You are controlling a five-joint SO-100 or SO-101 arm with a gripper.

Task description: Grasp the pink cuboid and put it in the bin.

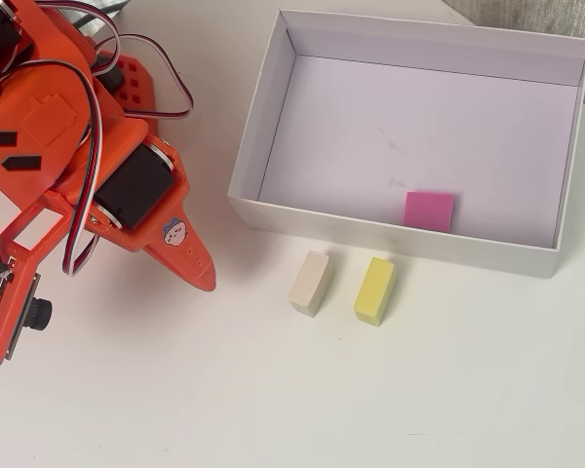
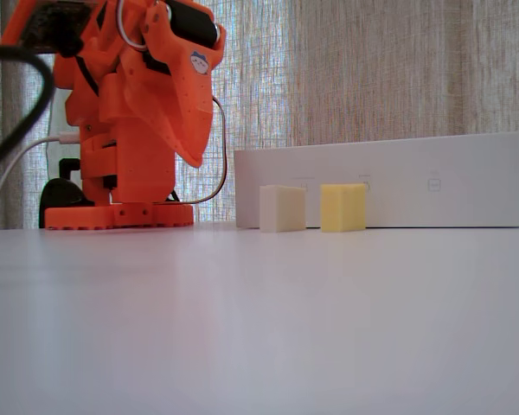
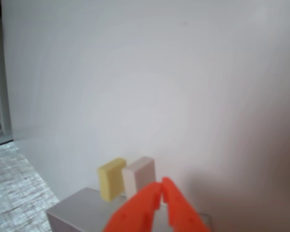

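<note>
Looks done: pink cuboid (image 1: pixel 429 211) lying flat on bin (image 1: pixel 263 117) floor against its near wall, tool (image 3: pixel 161 189) empty with tips together, well clear near table's left edge; cream block (image 1: pixel 310 282) and yellow block (image 1: pixel 374 290) untouched outside.

The pink cuboid (image 1: pixel 429 211) is flat magenta, unpatterned; the bin (image 1: pixel 273 97) is plain white with a pale, faintly scuffed floor; the tool (image 3: pixel 162 189) is bright orange, its arm carrying black panels and red, white and black wires; beyond the tool's tips sit a cream block (image 3: pixel 139 176) and a pale yellow block (image 3: pixel 111 179); the worktop (image 1: pixel 273 390) is white; the curtain (image 2: pixel 398 69) is beige, finely woven.
</note>
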